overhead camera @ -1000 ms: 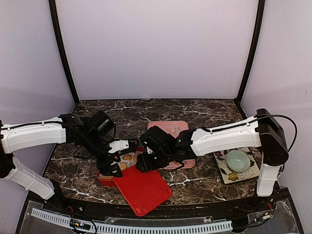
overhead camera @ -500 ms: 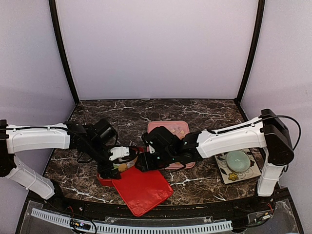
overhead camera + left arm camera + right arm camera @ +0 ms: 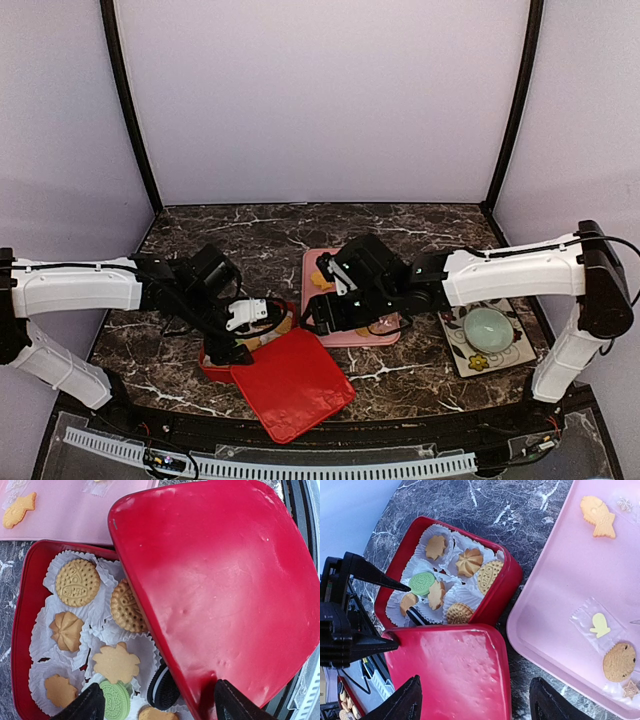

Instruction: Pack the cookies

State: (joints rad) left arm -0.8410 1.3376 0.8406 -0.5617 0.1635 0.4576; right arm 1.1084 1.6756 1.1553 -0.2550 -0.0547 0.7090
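The cookies [image 3: 77, 581] lie in white paper cups inside a red box [image 3: 25, 610]: golden rounds and flower shapes, a green one [image 3: 116, 700] and a black one [image 3: 163, 685]. A red lid [image 3: 225, 580] leans over the box's near side and covers part of it. My left gripper [image 3: 157, 707] is open, with one finger over the cookies and one over the lid. My right gripper [image 3: 475, 702] is open above the lid [image 3: 455, 670] and touches nothing. A fish cookie [image 3: 597, 515] and a round cookie [image 3: 619, 661] lie on the pink tray [image 3: 560, 595].
The pink tray [image 3: 345, 338] sits just right of the box [image 3: 213, 365] and also holds small wrapped pieces. A pale green bowl [image 3: 487, 327] stands on a patterned tile at the right. The lid [image 3: 292, 385] reaches toward the table's near edge.
My right gripper has pulled up and back to the right, off the lid, toward the pink tray. The lid now rests against the box. My left gripper has hardly moved.
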